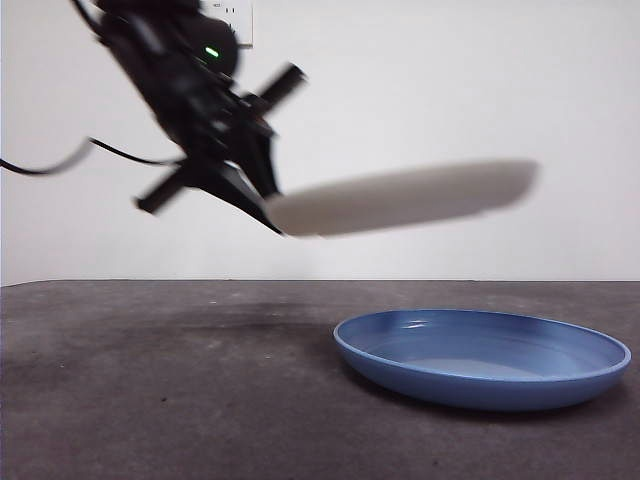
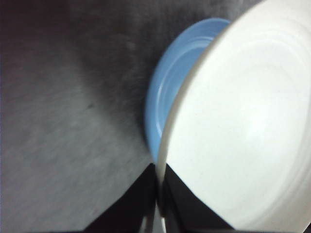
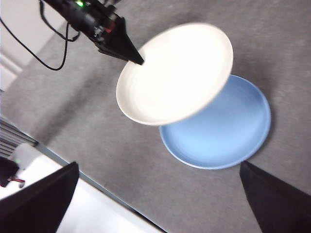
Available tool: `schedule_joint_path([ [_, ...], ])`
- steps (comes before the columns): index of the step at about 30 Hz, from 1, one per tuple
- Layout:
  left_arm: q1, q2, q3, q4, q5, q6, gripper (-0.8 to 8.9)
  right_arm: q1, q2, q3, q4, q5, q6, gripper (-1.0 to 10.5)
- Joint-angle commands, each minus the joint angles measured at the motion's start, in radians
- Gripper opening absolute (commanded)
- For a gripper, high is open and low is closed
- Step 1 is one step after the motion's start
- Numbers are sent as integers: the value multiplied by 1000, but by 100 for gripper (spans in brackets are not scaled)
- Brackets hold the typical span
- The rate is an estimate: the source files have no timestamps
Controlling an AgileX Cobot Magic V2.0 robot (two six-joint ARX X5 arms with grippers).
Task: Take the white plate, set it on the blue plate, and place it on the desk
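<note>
Two plates are what I count from here, one white and one blue, plus two grippers, only one of them working. My left gripper (image 1: pixel 262 215) is clamped on the rim of the white plate (image 1: pixel 400 198), its jaws pinched to either side of the edge in the left wrist view, and it holds the plate in the air, well clear of the desk (image 1: pixel 150 380) and roughly level, tipped a little. The blue plate (image 1: pixel 482 357) sits flat on the desk below it; from the right wrist view the white plate overlaps only part of the blue one, offset toward the side the arm comes from. My right gripper (image 3: pixel 160 204) waits high and back, its jaws spread wide with nothing between them. What worries me is the grip: a single pinch at one edge of a wide plate leaves the far side hanging, so I judge it could pivot or slip out if I move fast, and the blur on the plate in the front view suggests it is travelling now. If I lower it while it is off-centre, its rim may land on the blue plate's rim, rock, and slide off onto the desk, or nudge the blue plate sideways.
</note>
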Motion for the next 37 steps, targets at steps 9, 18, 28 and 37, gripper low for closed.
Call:
schedule_joint_path([
  [9, -133, 245, 183, -6, -10, -37, 10, 4, 5, 47, -31, 3, -31, 682],
  [18, -145, 266, 184, -16, -134, -29, 10, 4, 5, 47, -31, 2, -31, 682],
  [28, -153, 267, 183, 11, -142, 9, 10, 4, 5, 47, -31, 2, -31, 682],
  [37, -153, 267, 184, 22, -141, 9, 233, 4, 5, 47, -31, 2, -31, 682],
])
